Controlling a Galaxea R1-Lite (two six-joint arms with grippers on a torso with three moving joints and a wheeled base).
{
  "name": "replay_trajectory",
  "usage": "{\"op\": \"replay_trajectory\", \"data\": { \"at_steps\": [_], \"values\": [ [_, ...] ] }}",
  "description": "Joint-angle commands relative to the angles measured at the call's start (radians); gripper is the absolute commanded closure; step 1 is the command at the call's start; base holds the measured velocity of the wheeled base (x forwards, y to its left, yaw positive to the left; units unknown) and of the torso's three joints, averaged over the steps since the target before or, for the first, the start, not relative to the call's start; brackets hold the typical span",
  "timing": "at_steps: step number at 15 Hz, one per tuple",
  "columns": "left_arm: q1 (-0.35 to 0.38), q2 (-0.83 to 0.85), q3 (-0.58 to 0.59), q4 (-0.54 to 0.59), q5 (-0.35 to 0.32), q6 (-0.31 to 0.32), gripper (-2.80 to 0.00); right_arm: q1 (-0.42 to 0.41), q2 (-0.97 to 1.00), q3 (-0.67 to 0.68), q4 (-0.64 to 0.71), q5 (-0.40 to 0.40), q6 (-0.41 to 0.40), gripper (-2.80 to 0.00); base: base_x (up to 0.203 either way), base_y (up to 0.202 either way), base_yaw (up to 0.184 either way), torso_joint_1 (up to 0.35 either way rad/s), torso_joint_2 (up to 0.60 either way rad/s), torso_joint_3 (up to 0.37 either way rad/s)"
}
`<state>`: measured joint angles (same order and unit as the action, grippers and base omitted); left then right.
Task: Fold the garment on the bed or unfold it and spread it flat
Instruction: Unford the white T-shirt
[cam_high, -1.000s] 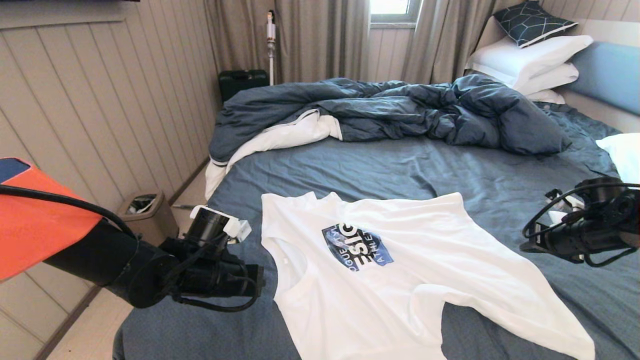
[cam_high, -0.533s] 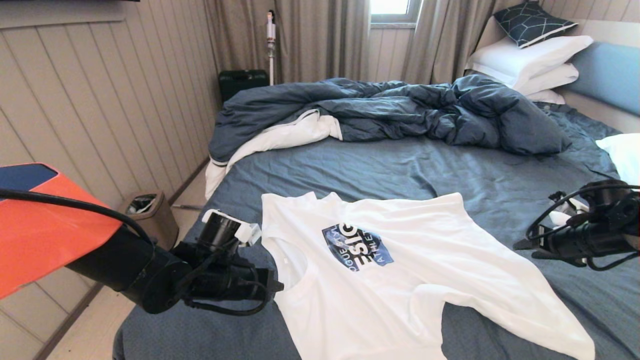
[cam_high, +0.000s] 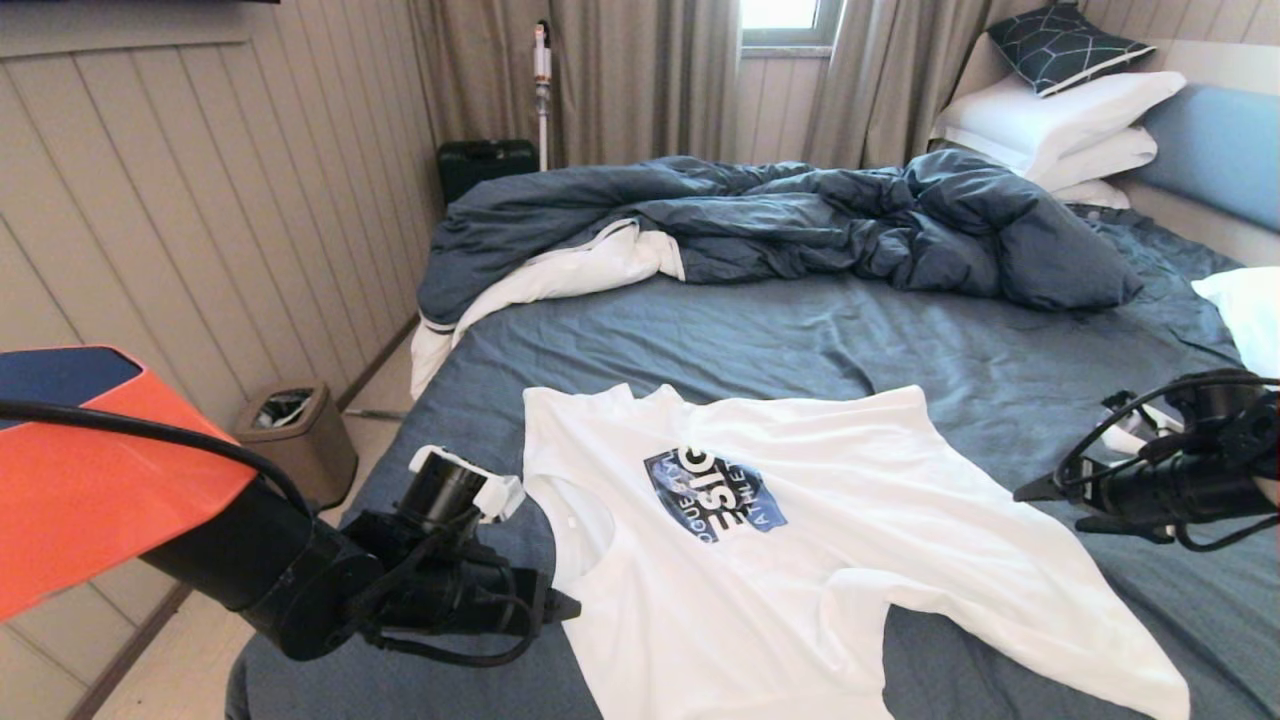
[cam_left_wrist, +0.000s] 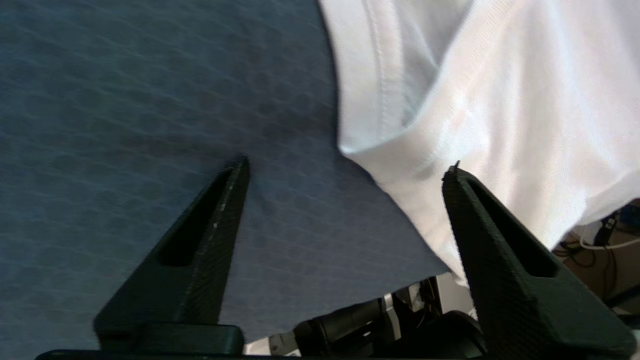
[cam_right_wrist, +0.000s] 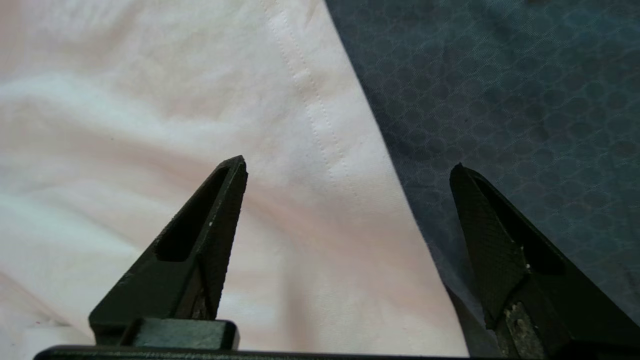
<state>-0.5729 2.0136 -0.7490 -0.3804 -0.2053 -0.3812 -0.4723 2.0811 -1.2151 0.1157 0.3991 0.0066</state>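
Note:
A white T-shirt with a blue chest print lies spread on the bed, collar toward the left. My left gripper hovers open at the shirt's left edge near the collar; in the left wrist view the gripper straddles the T-shirt edge and the sheet. My right gripper is open over the shirt's right hem; in the right wrist view the gripper has the hem of the T-shirt between its spread fingers, nothing gripped.
A rumpled duvet lies across the far half of the bed, white pillows at the headboard. A small bin stands on the floor by the left wall.
My left gripper has moved right and down to the shirt's left edge. My right gripper has moved slightly left toward the shirt's right hem.

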Motion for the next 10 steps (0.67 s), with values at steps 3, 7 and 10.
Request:
{"op": "replay_trajectory", "data": {
  "at_steps": [3, 7, 10],
  "values": [
    [-0.039, 0.0, -0.004, -0.003, -0.002, -0.021, -2.8, 0.003, 0.001, 0.032, -0.001, 0.006, -0.003, -2.8, 0.0, 0.0, 0.0, 0.0, 0.0, 0.0],
    [-0.058, 0.004, -0.007, -0.003, -0.005, -0.039, -2.8, -0.002, -0.039, 0.099, 0.001, 0.034, -0.038, -2.8, 0.0, 0.0, 0.0, 0.0, 0.0, 0.0],
    [-0.064, 0.0, -0.003, -0.003, -0.005, -0.046, -2.8, -0.007, -0.09, 0.166, -0.001, 0.059, -0.043, -2.8, 0.0, 0.0, 0.0, 0.0, 0.0, 0.0]
  ]
}}
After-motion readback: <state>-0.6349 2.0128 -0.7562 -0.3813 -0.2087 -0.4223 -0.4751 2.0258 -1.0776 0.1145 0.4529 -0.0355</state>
